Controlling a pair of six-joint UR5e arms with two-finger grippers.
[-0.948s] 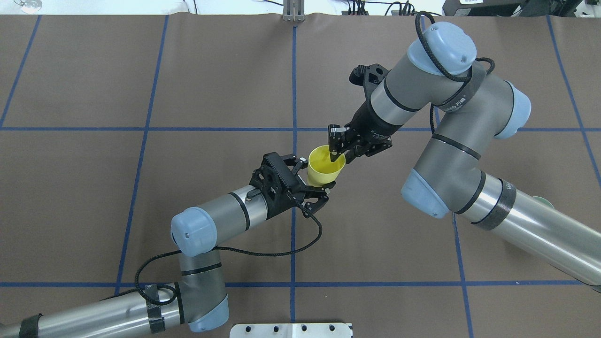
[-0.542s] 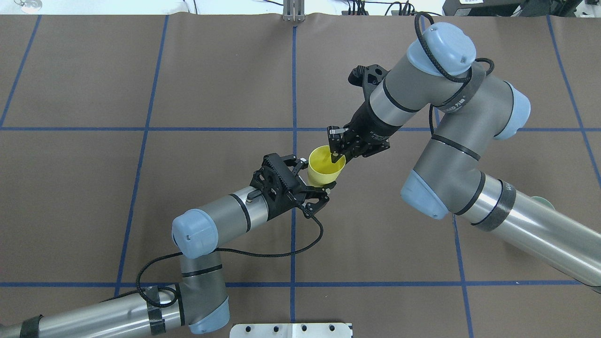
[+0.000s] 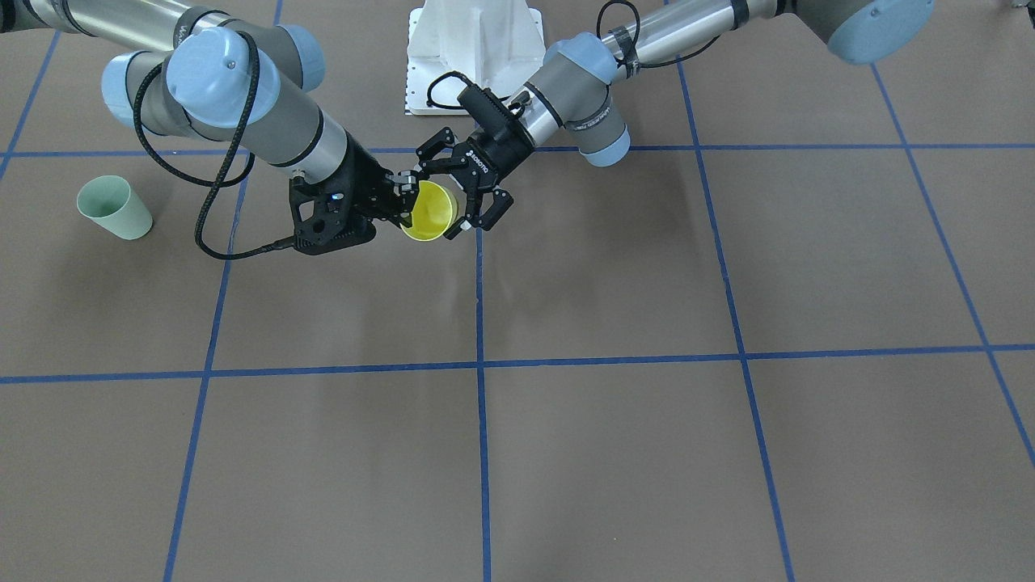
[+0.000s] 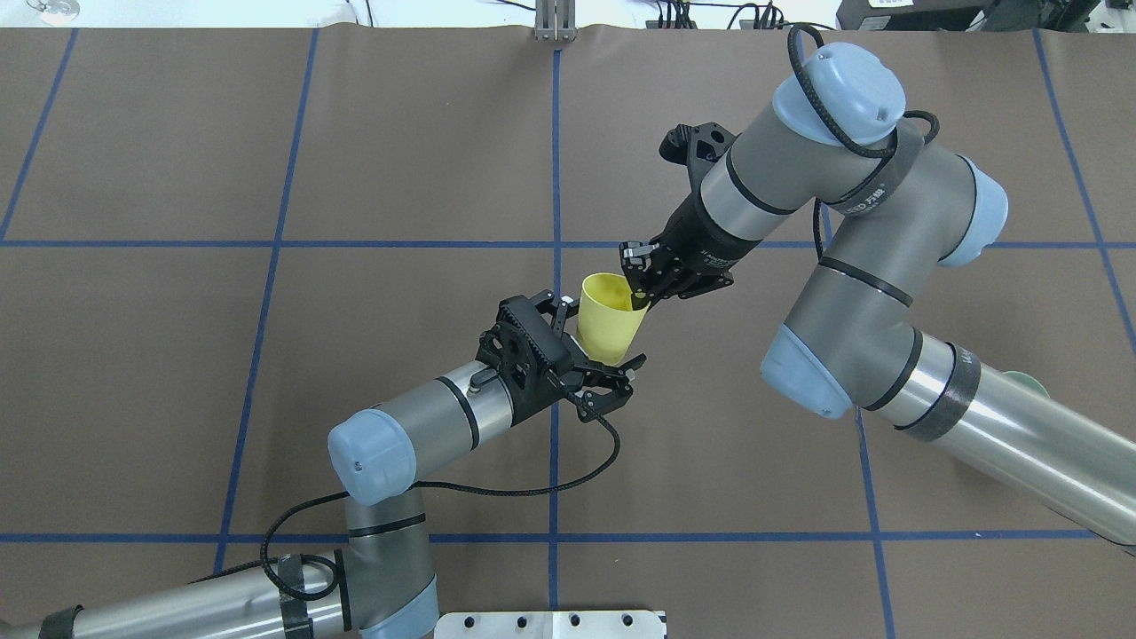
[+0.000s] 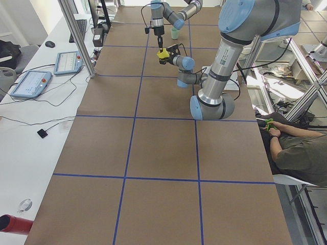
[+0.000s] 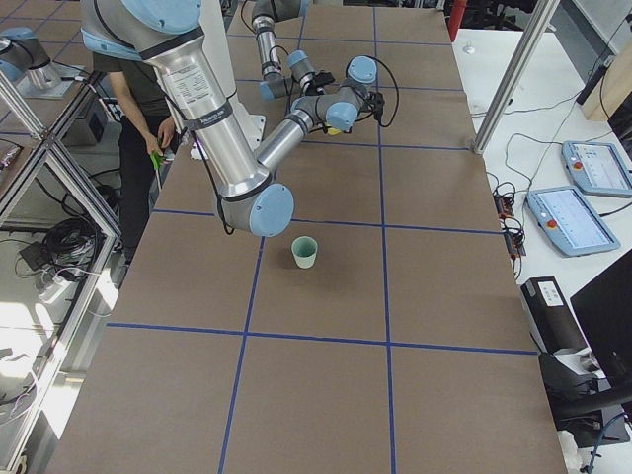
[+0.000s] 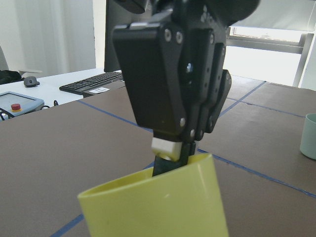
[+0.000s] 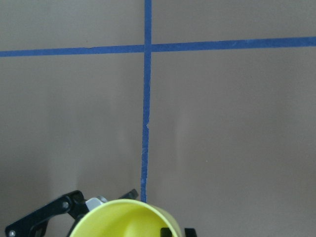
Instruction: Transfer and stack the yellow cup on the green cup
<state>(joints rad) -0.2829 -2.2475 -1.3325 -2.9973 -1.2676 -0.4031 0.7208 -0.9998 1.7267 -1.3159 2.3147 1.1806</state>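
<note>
The yellow cup (image 4: 607, 318) hangs tilted above the table near its middle. My right gripper (image 4: 639, 293) is shut on its rim, one finger inside and one outside, as the left wrist view (image 7: 170, 157) shows. My left gripper (image 4: 602, 335) is open, its fingers spread on either side of the cup's lower body, apart from it. The front view shows the same yellow cup (image 3: 428, 212) between the right gripper (image 3: 407, 202) and the left gripper (image 3: 445, 194). The green cup (image 3: 113, 208) stands upright on the table far to my right, also in the right side view (image 6: 304, 252).
The brown table mat (image 4: 266, 355) has a blue tape grid. The robot's white base plate (image 3: 473, 56) is at the table's near edge. A person (image 5: 296, 148) sits beside the table on my side. Monitors and pendants (image 6: 583, 197) lie beyond the far edge.
The left gripper's fingers have spread off the cup and the left arm has drawn back slightly. The cup has tipped and risen a little in the right gripper.
</note>
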